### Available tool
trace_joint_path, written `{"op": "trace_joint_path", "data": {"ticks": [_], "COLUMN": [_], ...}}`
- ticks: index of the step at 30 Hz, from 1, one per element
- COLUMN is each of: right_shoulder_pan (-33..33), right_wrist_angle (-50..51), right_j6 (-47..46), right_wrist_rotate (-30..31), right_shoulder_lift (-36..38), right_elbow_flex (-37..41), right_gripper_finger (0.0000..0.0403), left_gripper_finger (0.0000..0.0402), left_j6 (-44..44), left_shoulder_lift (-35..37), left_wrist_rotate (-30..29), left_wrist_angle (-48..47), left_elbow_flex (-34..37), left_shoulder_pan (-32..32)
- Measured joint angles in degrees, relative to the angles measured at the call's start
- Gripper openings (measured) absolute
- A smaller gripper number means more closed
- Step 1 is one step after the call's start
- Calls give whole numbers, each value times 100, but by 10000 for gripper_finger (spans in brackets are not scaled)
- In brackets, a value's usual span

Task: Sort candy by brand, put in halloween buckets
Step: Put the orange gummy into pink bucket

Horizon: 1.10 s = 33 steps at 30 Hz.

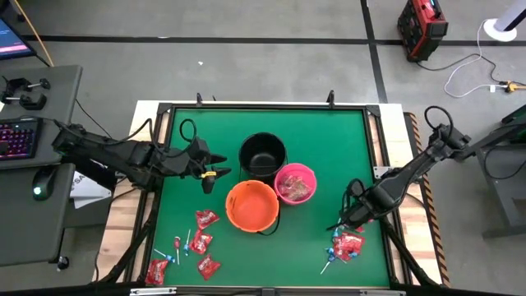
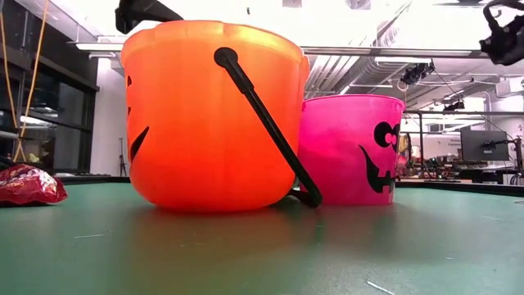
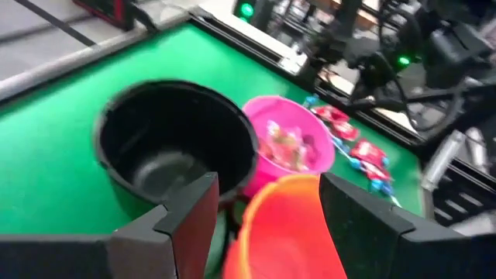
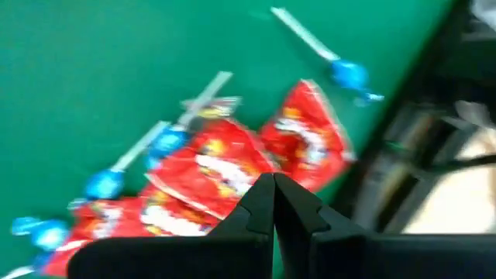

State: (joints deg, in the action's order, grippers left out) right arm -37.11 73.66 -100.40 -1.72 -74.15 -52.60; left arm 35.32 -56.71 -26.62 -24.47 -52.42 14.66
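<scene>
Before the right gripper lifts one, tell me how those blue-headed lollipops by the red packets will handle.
The lollipops have thin straight sticks, so they are probably stiff and light. The small round heads may let them roll or pivot if nudged. They lie partly under the red packets, so lifting one may drag a packet. The right gripper above them is shut.
</scene>
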Motion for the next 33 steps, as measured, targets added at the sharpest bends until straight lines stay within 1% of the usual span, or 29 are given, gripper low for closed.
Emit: {"op": "trace_joint_path", "data": {"ticks": [3, 6, 8, 10, 12, 14, 16, 18, 20, 22, 25, 29, 31, 33], "right_shoulder_pan": [0, 0, -1, 0, 0, -11, -55, -77, -83, -80, -76, 36, 151, 267], "right_wrist_angle": [-927, -1846, -2257, -2523, -2468, -2186, -1796, -1363, -940, -766, -1127, -1848, -2061, -2160], "right_j6": [21, -229, -521, -676, -693, -661, -635, -614, -618, -667, -580, -447, -428, -367], "right_wrist_rotate": [-24, 20, 191, 221, -8, -392, -546, -512, -330, -133, 46, 31, 22, 18], "right_shoulder_lift": [1, 0, -2, -2, 0, -2, -4, -4, -4, -2, -2, -4, -4, -4], "right_elbow_flex": [404, 964, 1283, 1501, 1633, 1673, 1592, 1360, 1120, 939, 921, 1197, 1321, 1398], "right_gripper_finger": [0, 0, 0, 0, 0, 0, 0, 0, 0, 0, 0, 4, 19, 43], "left_gripper_finger": [213, 213, 213, 213, 213, 213, 213, 213, 213, 213, 213, 213, 213, 213], "left_j6": [6, 60, 65, 65, 61, 60, 60, 60, 54, 53, 49, 49, 49, 49], "left_shoulder_lift": [-1, 0, 0, 0, 0, 0, -2, 0, 0, 0, 0, 0, -2, 0], "left_wrist_rotate": [163, 239, 242, 242, 244, 244, 237, 222, 213, 211, 209, 180, 175, 174], "left_wrist_angle": [-19, -19, -19, -19, -18, -18, -19, -19, -18, -19, -20, -106, -120, -124], "left_elbow_flex": [0, -2, -2, -2, -2, -2, -2, -2, -2, -2, -2, -4, -4, -4], "left_shoulder_pan": [6, 4, 4, 8, 8, 8, 8, 6, 6, 6, 6, 6, 6, 6]}}
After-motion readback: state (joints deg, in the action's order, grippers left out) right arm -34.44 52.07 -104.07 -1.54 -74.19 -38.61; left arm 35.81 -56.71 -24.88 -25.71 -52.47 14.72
